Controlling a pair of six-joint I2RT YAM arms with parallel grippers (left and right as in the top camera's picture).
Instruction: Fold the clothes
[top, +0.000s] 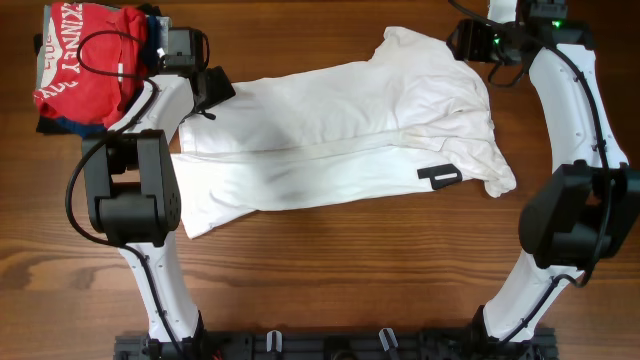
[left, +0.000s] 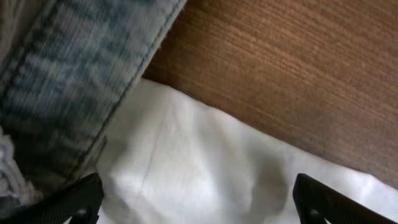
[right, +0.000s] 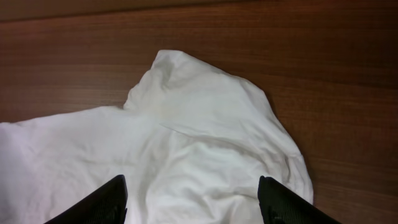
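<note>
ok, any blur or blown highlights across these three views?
Overhead: sharp, evenly lit; the large white cotton T-shirt keeps its fold shading. Left wrist: very close and soft, the blue-grey denim-like fabric blurred. Right wrist: clear, shirt bright yet creases show, dark wooden table grain readable.

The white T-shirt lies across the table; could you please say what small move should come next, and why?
The left gripper is down, open at the white T-shirt's hem corner, and the right gripper hovers open over its opposite end, neither holding cloth. So probably close the left gripper on the hem corner and keep the right still.
</note>
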